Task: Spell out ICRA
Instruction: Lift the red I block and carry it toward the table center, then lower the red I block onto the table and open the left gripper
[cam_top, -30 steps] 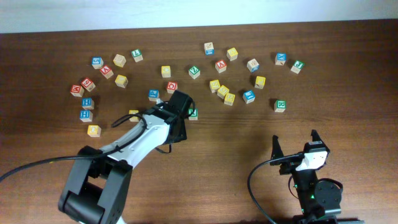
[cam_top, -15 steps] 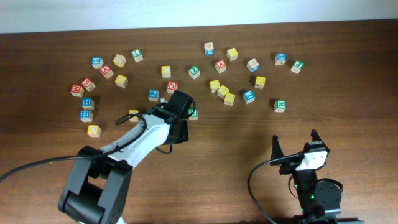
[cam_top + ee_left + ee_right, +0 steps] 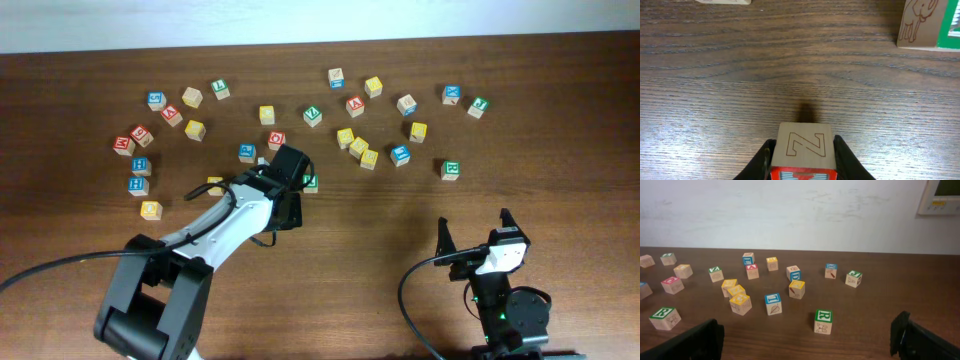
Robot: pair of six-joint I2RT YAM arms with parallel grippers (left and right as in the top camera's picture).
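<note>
Cubes lie scattered over the table [image 3: 360, 265] overhead, green R [image 3: 451, 169] and red A [image 3: 355, 105] untouched among them; the left gripper [image 3: 293, 172] reaches into the middle, the right gripper [image 3: 474, 225] rests back, jaws wide apart. Left wrist: its fingers [image 3: 846, 162] clamp a red-faced cube [image 3: 802, 145], Z on its pale side, red letter hidden, likely picked for carrying. Right wrist: green R [image 3: 823, 316] stands near
</note>
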